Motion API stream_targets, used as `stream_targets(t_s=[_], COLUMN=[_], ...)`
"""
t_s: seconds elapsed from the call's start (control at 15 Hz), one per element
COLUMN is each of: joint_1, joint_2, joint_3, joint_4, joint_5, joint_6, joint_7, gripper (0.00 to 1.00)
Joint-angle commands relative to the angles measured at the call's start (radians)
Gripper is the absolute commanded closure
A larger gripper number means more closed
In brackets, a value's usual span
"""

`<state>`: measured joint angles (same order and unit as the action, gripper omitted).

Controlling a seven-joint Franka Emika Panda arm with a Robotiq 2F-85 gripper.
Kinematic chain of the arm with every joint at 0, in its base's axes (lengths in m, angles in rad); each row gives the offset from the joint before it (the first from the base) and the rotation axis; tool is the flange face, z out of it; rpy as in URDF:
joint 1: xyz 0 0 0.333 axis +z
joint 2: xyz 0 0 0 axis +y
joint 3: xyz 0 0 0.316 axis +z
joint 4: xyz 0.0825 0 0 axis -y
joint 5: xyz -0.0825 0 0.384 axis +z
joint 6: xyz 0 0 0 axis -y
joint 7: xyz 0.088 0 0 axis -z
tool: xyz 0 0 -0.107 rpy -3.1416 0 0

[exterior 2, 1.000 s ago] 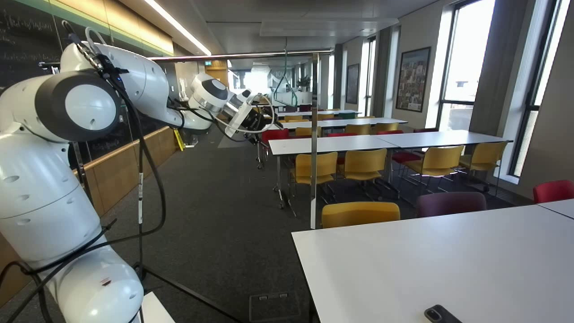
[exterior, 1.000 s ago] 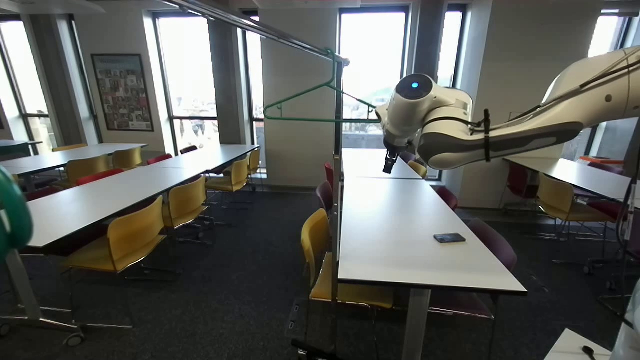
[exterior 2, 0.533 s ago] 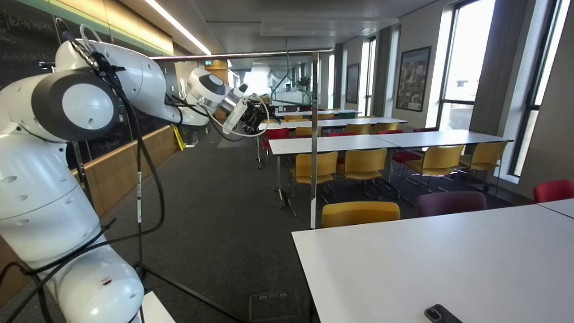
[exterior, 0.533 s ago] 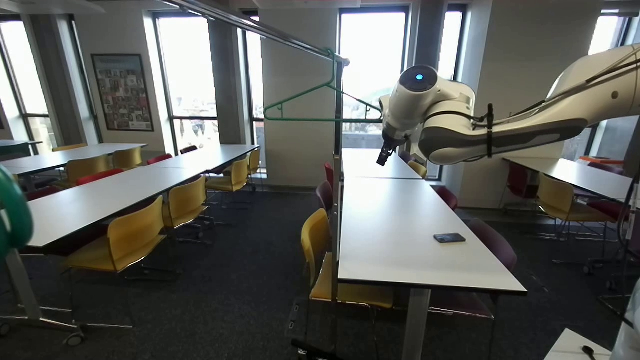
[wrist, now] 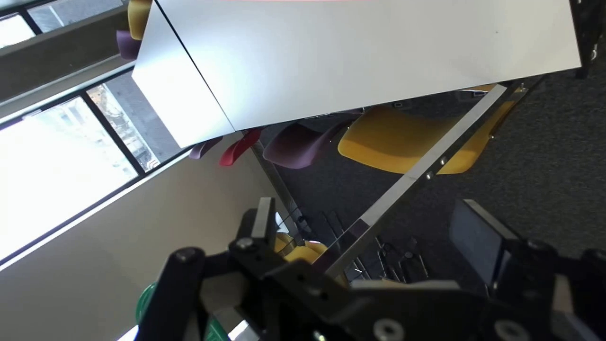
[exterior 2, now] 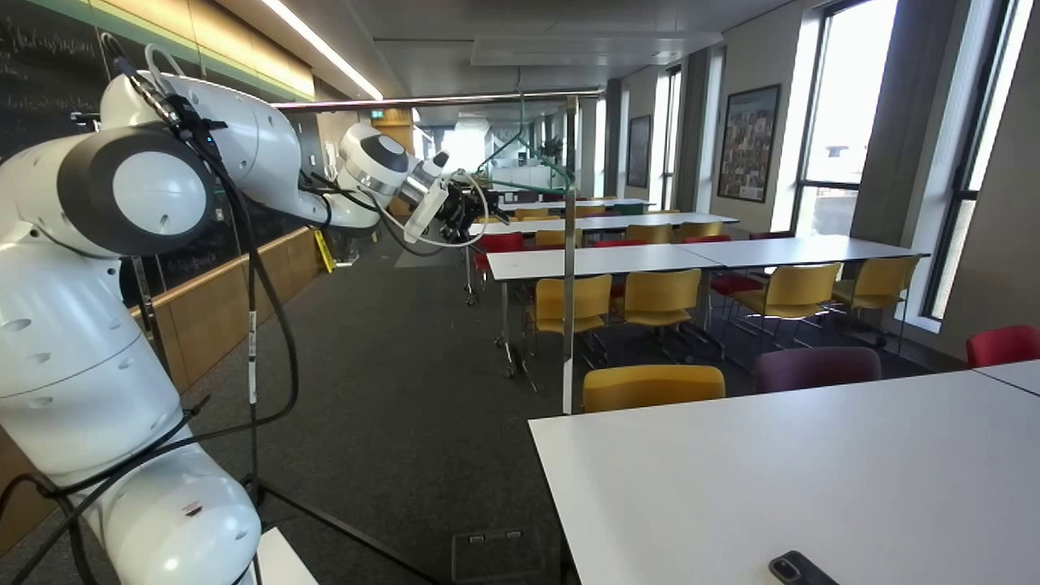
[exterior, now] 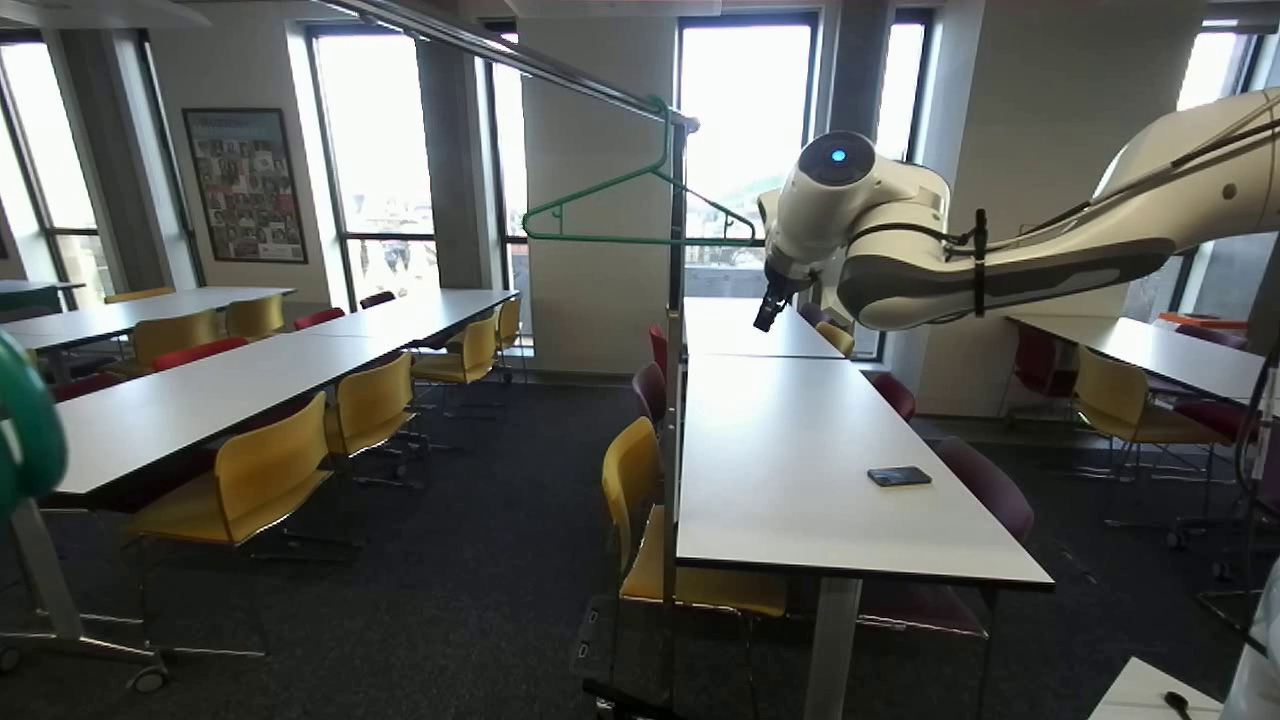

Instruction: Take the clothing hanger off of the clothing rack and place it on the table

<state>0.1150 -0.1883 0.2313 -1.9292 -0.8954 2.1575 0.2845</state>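
Note:
The green clothing hanger [exterior: 600, 240] hangs by its hook from the end of the clothing rack's grey bar [exterior: 540, 62]. It also hangs there in an exterior view [exterior 2: 532, 189], and partly shows in the wrist view [wrist: 144, 300], outside the left finger. The rack's upright pole [exterior 2: 569, 309] stands by the table [exterior 2: 772, 455]. My gripper [exterior: 770, 315] is below the hanger's near end, which meets the wrist's outline; contact cannot be told. In the wrist view my gripper [wrist: 371, 219] is open, with nothing between its fingers; the pole [wrist: 407, 175] passes behind. The white table [exterior: 780, 450] is lower.
A dark phone [exterior: 899, 476] lies on the table. A yellow chair [exterior: 632, 480] and purple chairs [exterior: 985, 490] line the table. Another long table [exterior: 230, 370] with yellow chairs stands across the aisle. A green round object [exterior: 28, 430] is close to the camera at the left edge.
The arm rose slightly in the first half second, the gripper shifting a little toward the rack, then stayed still. The hanger has turned on the bar and shows wider in an exterior view.

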Motion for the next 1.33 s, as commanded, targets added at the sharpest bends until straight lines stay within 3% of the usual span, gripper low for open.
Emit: stream_targets(t_s=[0.0, 0.4, 0.8, 0.87, 1.27], joint_1=[0.001, 0.023, 0.056, 0.057, 0.066], joint_2=[0.031, 0.159, 0.265, 0.224, 0.258], joint_3=[-0.001, -0.003, -0.012, -0.015, -0.015], joint_4=[0.039, 0.211, 0.372, 0.297, 0.347], joint_5=[-0.165, -0.447, -0.744, -0.655, -0.702], joint_6=[0.051, 0.17, 0.354, 0.304, 0.327], joint_7=[-0.044, -0.057, 0.077, 0.023, 0.052], gripper=[0.0, 0.0, 0.0, 0.0, 0.0])
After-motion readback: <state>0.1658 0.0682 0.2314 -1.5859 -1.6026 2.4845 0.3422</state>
